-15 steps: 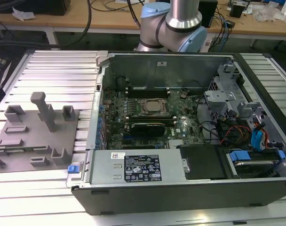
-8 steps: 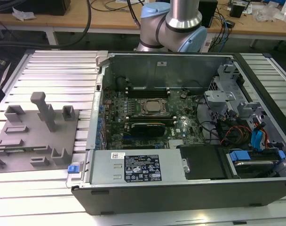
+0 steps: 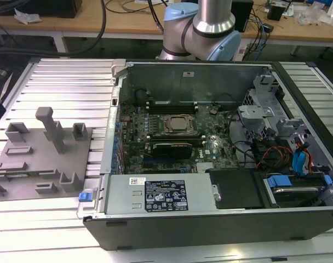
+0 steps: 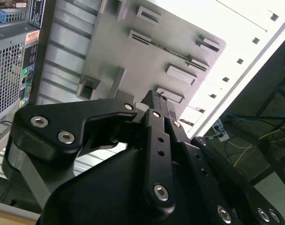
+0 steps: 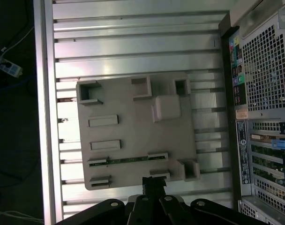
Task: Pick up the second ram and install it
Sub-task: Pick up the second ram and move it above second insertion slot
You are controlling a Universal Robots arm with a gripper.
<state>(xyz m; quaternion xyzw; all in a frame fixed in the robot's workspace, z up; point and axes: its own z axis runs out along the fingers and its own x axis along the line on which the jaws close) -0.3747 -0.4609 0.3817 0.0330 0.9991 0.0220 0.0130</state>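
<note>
Hovering empty with jaws together, the gripper [image 5: 154,180] is near the ram [image 5: 128,159] on the tray [image 3: 43,159], at the case's [image 3: 210,226] nine o'clock in the exterior view. This is likely the pickup step, which needs the jaws parted astride it.

the second ram [image 5: 128,160] shows just a thin edge in the grey fixture [image 5: 133,133]; the tool [image 5: 154,181] is partly cropped.

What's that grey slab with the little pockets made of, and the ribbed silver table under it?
The grey pocketed slab looks like matte plastic, perhaps printed: dull, even grey, no shine. The ribbed silver table looks like bare aluminium: bright glare along its grooves.
</note>
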